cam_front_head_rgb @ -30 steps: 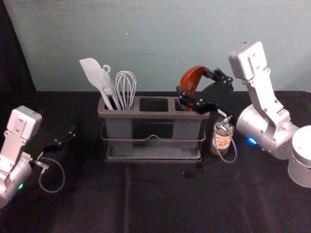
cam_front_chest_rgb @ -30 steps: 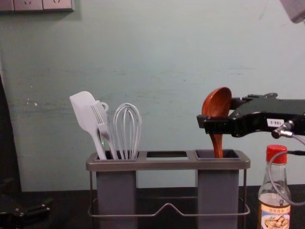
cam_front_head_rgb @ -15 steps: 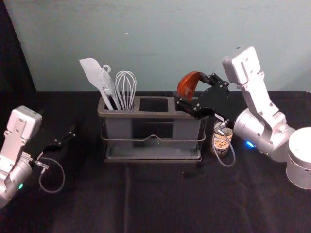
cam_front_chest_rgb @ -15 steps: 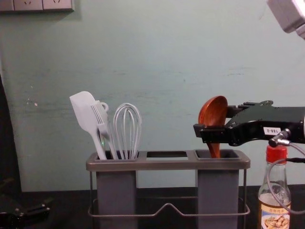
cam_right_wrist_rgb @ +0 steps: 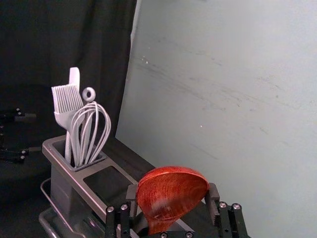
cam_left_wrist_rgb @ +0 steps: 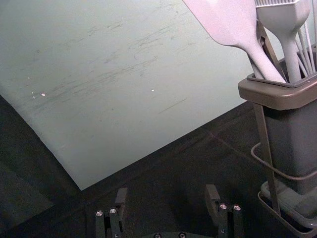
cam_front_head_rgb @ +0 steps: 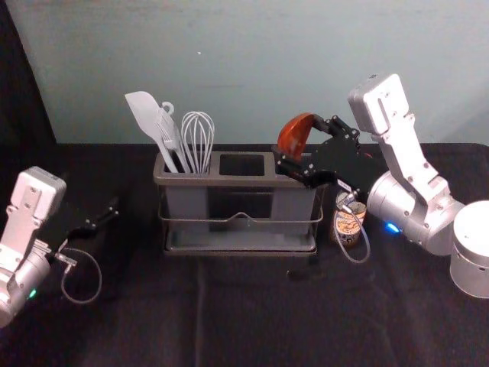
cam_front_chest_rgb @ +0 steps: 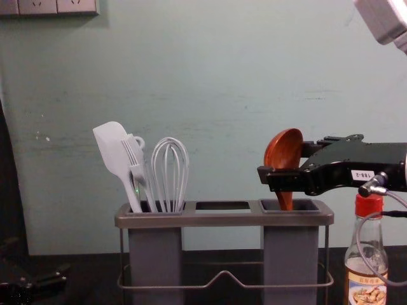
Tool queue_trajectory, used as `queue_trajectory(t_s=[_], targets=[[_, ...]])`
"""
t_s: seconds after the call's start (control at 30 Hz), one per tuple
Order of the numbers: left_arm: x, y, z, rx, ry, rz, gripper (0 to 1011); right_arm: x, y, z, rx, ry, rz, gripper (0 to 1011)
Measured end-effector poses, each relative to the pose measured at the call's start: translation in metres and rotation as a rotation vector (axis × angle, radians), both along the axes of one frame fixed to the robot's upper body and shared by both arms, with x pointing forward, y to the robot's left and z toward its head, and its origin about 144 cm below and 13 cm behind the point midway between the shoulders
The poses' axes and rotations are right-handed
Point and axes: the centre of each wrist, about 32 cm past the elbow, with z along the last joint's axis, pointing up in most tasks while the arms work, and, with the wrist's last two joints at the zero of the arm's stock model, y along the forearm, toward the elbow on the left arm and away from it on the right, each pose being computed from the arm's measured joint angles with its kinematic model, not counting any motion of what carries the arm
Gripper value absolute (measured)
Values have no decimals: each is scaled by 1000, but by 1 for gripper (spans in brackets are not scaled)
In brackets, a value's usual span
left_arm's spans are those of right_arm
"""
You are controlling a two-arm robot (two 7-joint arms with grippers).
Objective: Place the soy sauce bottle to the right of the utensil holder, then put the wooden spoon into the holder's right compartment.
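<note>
Black cloth (cam_front_head_rgb: 244, 321) covers the counter, with a pale green wall (cam_front_head_rgb: 252, 69) behind. Head view: the utensil holder (cam_front_head_rgb: 229, 181) stands mid-frame. Just right of centre, the right claw (cam_front_head_rgb: 296, 136) holds the wooden spoon (cam_front_head_rgb: 293, 134) over the holder's right end. Soy sauce bottle (cam_front_head_rgb: 348, 226) stands beside that end, lower in the frame, partly behind the arm's cable (cam_front_head_rgb: 366, 241); its placement appears satisfied. Left claw (cam_front_head_rgb: 113, 208) is parked at the left of the frame, well apart from the spoon.

Left wrist view: the left claw is wide and empty.

Right wrist view: the spoon's bowl (cam_right_wrist_rgb: 172, 192) lies between the right claw's fingers, apparently touching both.

Chest view: the spoon's long axis runs near upright, bowl uppermost, handle (cam_front_chest_rgb: 285, 201) descending into the right compartment (cam_front_chest_rgb: 291, 254), right of centre. Handle's lower end is hidden; whether it bears on the bottom cannot be determined. Judgement: the spoon is aligned for insertion, and the next move calls for any remaining lowering straight along that axis, then release. Risk noted: uneven opening or a sideways withdrawal could drag the bowl and tilt the spoon.
</note>
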Motion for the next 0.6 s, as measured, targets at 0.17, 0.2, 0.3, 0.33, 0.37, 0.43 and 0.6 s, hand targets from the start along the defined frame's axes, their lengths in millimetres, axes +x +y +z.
queue_trajectory(t_s=[0.17, 0.2, 0.3, 0.33, 0.37, 0.43, 0.6], targets=[[0, 0, 0, 0, 0, 0, 1012, 0, 0, 0, 0, 0, 0, 953], [0, 0, 0, 0, 0, 0, 1011, 0, 0, 0, 1, 0, 0, 965], [0, 0, 0, 0, 0, 0, 1011, 0, 0, 0, 1, -1, 0, 1002], [0, 0, 0, 0, 0, 0, 1012, 0, 0, 0, 1, -1, -1, 1002], [0, 0, 0, 0, 0, 0, 1011, 0, 0, 0, 1, -1, -1, 1002], [0, 0, 0, 0, 0, 0, 1011, 0, 0, 0, 1, -1, -1, 1002], [0, 0, 0, 0, 0, 0, 1011, 0, 0, 0, 1, -1, -1, 1002]])
